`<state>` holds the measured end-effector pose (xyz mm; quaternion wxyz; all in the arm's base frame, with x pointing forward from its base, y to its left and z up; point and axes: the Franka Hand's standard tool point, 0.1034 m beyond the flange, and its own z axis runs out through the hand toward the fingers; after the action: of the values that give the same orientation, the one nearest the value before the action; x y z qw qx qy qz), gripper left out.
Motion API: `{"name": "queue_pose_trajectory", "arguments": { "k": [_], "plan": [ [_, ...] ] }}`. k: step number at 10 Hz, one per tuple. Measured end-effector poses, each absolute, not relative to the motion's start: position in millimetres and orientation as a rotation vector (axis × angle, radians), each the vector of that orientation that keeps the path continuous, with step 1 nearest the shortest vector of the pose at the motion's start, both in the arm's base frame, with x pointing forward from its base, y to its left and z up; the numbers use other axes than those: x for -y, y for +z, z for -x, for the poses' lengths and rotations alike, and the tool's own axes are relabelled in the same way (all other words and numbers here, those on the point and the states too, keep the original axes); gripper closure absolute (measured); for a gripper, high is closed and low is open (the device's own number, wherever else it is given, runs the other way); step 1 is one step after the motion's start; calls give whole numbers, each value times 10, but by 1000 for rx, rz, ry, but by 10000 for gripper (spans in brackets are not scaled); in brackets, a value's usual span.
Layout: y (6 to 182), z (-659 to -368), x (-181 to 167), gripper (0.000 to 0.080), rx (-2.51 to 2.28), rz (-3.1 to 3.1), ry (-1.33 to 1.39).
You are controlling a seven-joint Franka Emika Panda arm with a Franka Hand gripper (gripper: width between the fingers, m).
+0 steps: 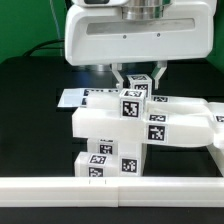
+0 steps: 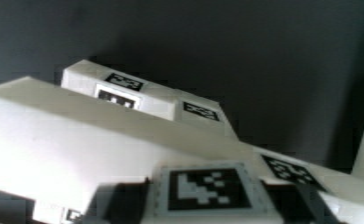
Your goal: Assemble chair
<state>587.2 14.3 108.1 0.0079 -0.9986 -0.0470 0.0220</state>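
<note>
The chair [image 1: 105, 125] stands mid-table as a blocky white stack of tagged parts, with a long block [image 1: 185, 122] reaching toward the exterior view's right. A small tagged cube [image 1: 138, 88] sits on top of the stack. My gripper [image 1: 138, 80] comes straight down over it, one finger on each side. In the wrist view the cube's tag [image 2: 207, 190] fills the gap between the dark fingers [image 2: 122, 200], which are closing on both its sides. Below it lie the white block faces [image 2: 90, 130] with more tags [image 2: 117, 86].
A long plain white rail [image 1: 110, 188] runs along the table's front edge. The marker board [image 1: 72, 98] lies flat behind the stack on the exterior view's left. The tabletop [image 1: 30, 110] is black, with a green backdrop behind.
</note>
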Motion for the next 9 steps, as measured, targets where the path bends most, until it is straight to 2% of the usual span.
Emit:
{"name": "queue_pose_trajectory", "arguments": {
  "k": [2,9],
  "plan": [
    [1081,-5873,-144,515,82,3125,69],
    [1078,-5881,-175,515,-927,2951,78]
  ]
}}
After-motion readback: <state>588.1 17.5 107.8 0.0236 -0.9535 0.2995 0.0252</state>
